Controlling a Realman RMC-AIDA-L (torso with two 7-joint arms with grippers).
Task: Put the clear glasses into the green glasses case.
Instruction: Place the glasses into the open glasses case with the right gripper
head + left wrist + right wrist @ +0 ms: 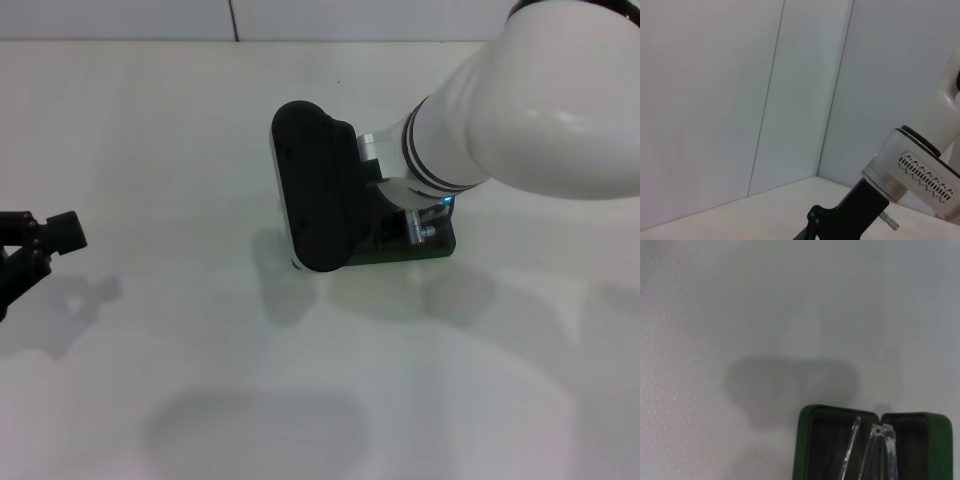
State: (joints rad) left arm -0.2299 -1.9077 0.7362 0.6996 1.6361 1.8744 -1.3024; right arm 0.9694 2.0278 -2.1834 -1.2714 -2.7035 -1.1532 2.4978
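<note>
Clear glasses (875, 450) sitting partly inside the green glasses case (805, 440), going by the right wrist view: thin see-through arms angled across the dark lining, crossing the ridge between the two halves. Hard to say how far in, since only part of the open case shows there. Case lying open, both halves up, dark felt inside, rounded corners.

From the head view, only a sliver of the green glasses case (425, 250) peeking out, right around the middle of the tabletop, a bit toward the far edge. Mostly covered by the right arm's black wrist housing and white forearm coming in from the far right corner. Right gripper (420, 225) parked directly above the case, barely visible, just a bit of metal hardware with a small blue light next to it. Can't tell if its fingers are spread or pinched on anything, totally blocked.

Left gripper (40, 240) way off at the left edge of the tabletop, well apart from the case, black and idle, holding nothing. Fingers not readable from here either, so no call on that.

Left wrist view mostly pointed at the white wall panels, with the right arm's wrist at one corner.

Soft shadows on the white tabletop (150, 150) under both arms.
</note>
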